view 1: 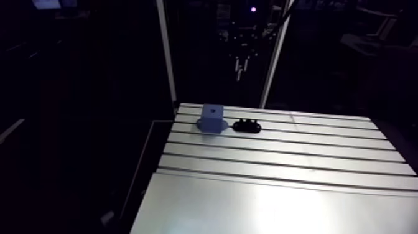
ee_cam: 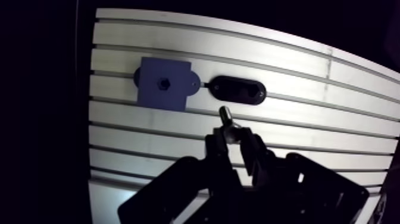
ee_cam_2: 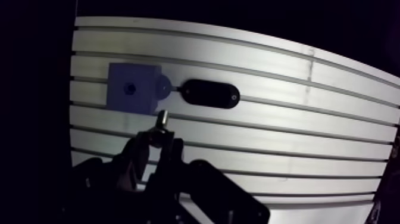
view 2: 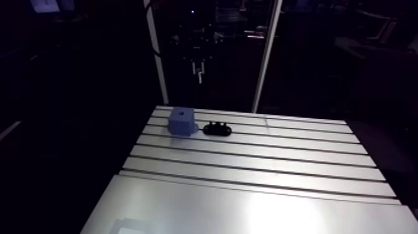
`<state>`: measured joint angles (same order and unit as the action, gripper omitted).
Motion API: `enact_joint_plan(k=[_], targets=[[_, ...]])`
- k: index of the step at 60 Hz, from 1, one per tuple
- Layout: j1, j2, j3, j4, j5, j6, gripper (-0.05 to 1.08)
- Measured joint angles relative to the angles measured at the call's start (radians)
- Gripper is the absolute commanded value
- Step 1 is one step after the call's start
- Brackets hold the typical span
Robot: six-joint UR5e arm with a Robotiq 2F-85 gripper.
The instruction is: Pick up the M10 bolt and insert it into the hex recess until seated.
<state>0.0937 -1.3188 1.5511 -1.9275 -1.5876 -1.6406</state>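
A small metal bolt (ee_cam: 225,114) is clamped between the jaws above the slotted aluminium worktop (ee_cam: 309,119) bearing a blue square block (ee_cam: 163,83).

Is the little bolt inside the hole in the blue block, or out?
Out. The small metal bolt is pinched in the hand, apart from the blue square block, whose dark hole is uncovered.
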Motion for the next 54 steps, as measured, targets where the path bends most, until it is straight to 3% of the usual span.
enact_joint_plan(k=[10, 20, 38, 54], targets=[[0.041, 0.051, -0.123, 0.185, -0.001, -0.048, 0.84], [0.066, 0.110, -0.204, 0.293, -0.014, -0.083, 0.84], [0.081, 0.167, -0.273, 0.350, -0.056, -0.195, 0.84], [0.097, 0.207, -0.307, 0.350, -0.071, -0.294, 0.84]])
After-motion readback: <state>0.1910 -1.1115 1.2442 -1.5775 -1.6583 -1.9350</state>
